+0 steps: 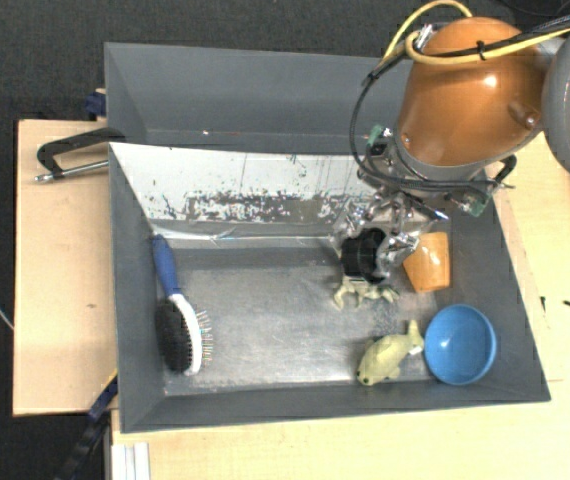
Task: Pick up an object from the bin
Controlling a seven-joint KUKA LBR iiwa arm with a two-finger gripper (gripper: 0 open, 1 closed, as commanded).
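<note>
Bin (130,318), near rim first: a yellow-green toy fish (387,358) lies just beside a blue bowl (460,343), with a hairbrush (177,323) at left. Beyond them, a small pale figure (363,293) lies directly under the low-hanging claw (373,251), an orange block (428,263) beside it. Whether the claw is apart or together cannot be told. Judged step: positioning before the grasp. The next move calls for closing squarely on the figure, clear of the block.

A hairbrush (177,323) with a blue handle is laid on the floor of the grey metal bin (265,298), by its left wall. A blue bowl (459,343) is set at the front right, a yellow toy fish (387,356) just beside it. An orange block (428,261) is seen behind them.
</note>
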